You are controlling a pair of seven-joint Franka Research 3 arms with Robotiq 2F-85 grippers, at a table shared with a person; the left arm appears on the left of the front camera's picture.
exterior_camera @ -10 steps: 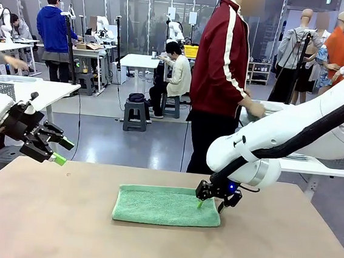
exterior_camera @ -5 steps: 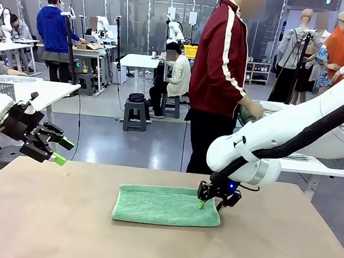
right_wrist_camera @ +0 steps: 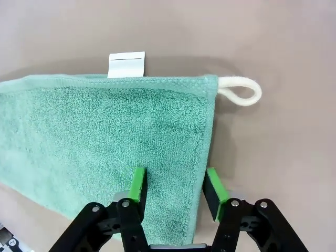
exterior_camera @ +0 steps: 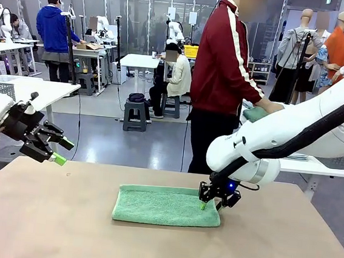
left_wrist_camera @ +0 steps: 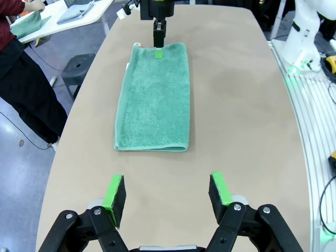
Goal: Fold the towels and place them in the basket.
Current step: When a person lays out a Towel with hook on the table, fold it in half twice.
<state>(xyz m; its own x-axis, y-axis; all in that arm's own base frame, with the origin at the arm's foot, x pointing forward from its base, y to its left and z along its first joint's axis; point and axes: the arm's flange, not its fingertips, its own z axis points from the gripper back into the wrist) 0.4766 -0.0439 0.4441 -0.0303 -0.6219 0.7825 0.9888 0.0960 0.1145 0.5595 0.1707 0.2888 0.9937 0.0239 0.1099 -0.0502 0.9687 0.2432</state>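
near the far edge of the worktop (exterior_camera: 59, 228), the mint green towel (exterior_camera: 166, 206) lies folded in a long strip. the right hand (exterior_camera: 211, 204) stays low at the towel's right end. its jaws are apart, one pad (right_wrist_camera: 138, 184) on the terry and the other just off the short edge, seemingly ready to pinch for another fold. the left hand (exterior_camera: 60, 152) stays open over the left edge.

towel (right_wrist_camera: 105, 126) = fuzzy terry cloth w/ smooth white tag (right_wrist_camera: 126, 64); table (exterior_camera: 41, 226) matt, smooth.
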